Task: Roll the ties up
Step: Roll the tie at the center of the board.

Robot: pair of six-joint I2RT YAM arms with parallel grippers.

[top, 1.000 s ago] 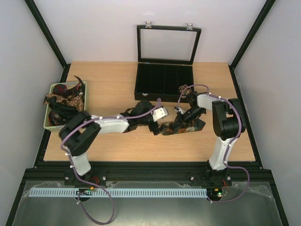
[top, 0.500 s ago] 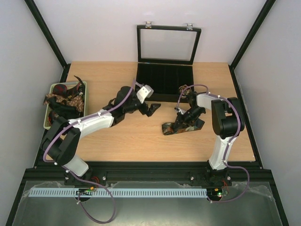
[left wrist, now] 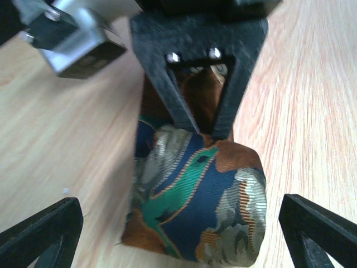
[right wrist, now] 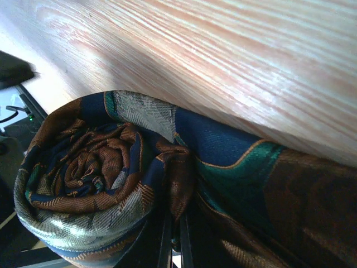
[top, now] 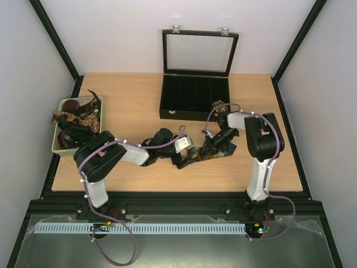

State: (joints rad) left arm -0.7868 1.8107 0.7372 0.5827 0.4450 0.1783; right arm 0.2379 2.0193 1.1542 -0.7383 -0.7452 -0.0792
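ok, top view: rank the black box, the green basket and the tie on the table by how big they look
1. Black box, clearly the largest, even without its raised lid.
2. Green basket.
3. Tie, the smallest as seen, but it is partly hidden, so its margin against the basket is unsure.

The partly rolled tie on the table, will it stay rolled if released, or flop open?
Probably loosens: the tie is soft woven fabric, its coil pinched by the right gripper. Light and floppy, its flat end would likely drape if lifted.

robot lab cell: white enclosure walls [top: 33, 84], black frame [top: 53, 39], wooden table [top: 134, 97].
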